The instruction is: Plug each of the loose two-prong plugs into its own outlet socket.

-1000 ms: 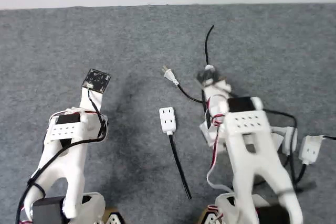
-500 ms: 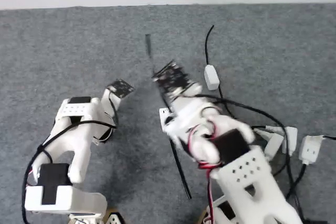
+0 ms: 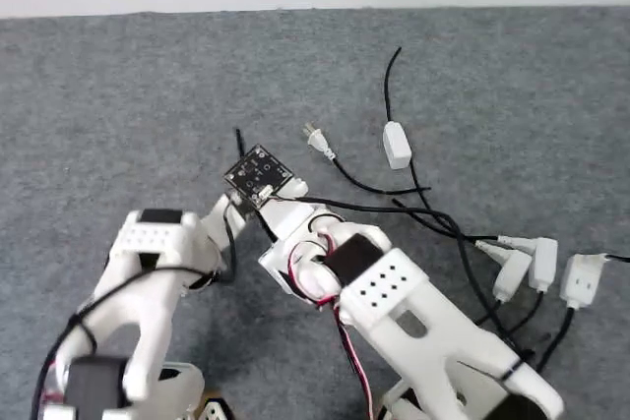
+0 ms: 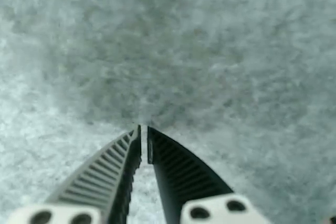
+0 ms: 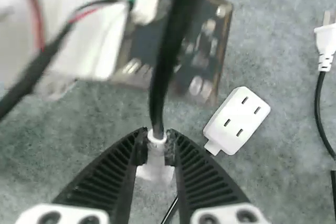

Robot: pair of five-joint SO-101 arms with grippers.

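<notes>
Bright, even light; soft shadows.

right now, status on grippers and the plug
Left gripper shut, empty, over carpet. Right gripper shut on plug, beside outlet socket, not in it. Left arm's circuit board crowds the socket.

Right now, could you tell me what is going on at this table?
Two robot arms are working on plugging cords into outlets. The right gripper is shut on a white cord end with a black cable, right beside a white outlet socket lying on the grey carpet; its slots are empty. The left gripper is shut on nothing, close over the carpet. A two-prong plug lies loose farther back.
</notes>
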